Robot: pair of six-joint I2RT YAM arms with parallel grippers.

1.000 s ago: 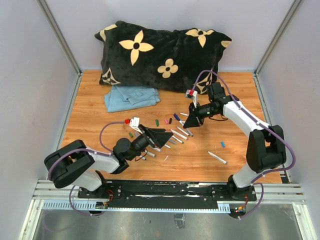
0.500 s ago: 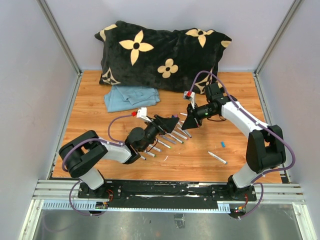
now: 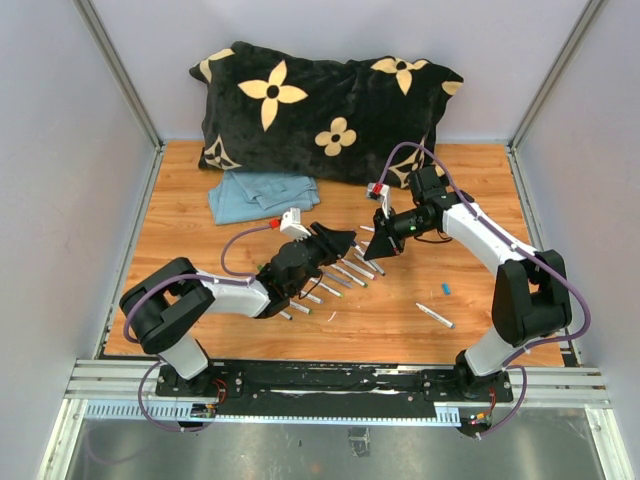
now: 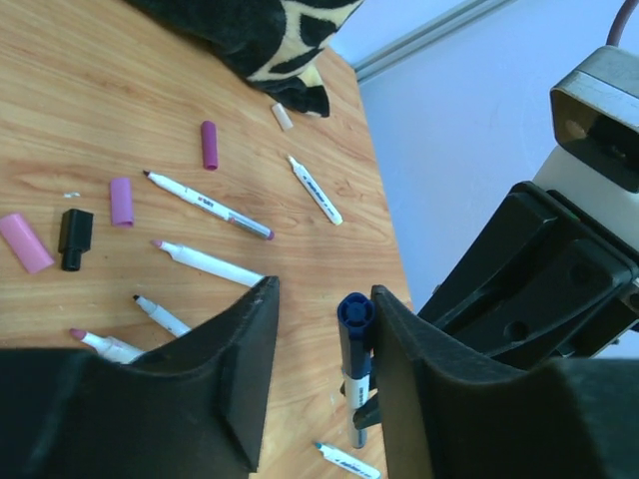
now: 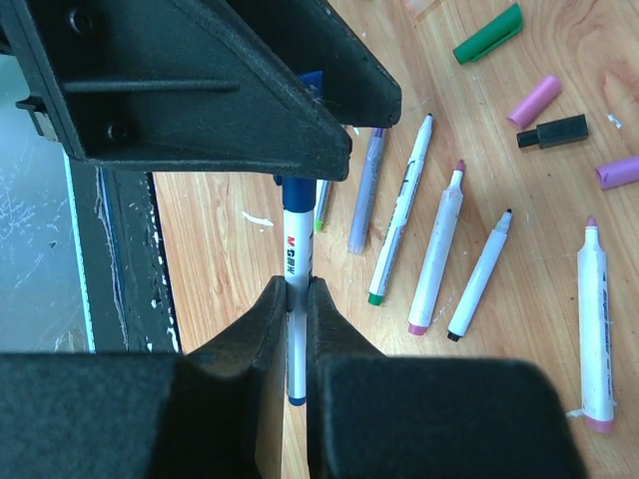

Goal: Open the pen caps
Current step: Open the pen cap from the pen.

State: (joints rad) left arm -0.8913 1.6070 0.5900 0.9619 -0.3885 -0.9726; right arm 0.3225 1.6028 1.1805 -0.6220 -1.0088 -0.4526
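Observation:
My right gripper [image 5: 298, 294] [image 3: 378, 250] is shut on a white pen barrel [image 5: 293, 249] and holds it above the table. The pen's blue cap [image 4: 354, 311] sits between the jaws of my left gripper [image 4: 324, 299] [image 3: 345, 243]. The jaws are partly apart: the cap rests against the right-hand jaw, with a gap to the other. Loose pen caps lie on the wood: purple [image 4: 210, 145], light purple [image 4: 121, 201], pink [image 4: 25, 241], black [image 4: 74, 238] and green [image 5: 487, 33]. Several uncapped pens [image 3: 335, 275] lie in a row below the grippers.
A black pillow with cream flowers [image 3: 320, 110] fills the back of the table, a folded blue cloth [image 3: 262, 192] in front of it. A lone pen [image 3: 434, 316] and a small blue cap [image 3: 446, 289] lie at the right. Grey walls stand on both sides.
My left arm has swung up and to the right to meet the pen in the right gripper, and its jaws have narrowed around the blue cap. The right gripper has barely moved.

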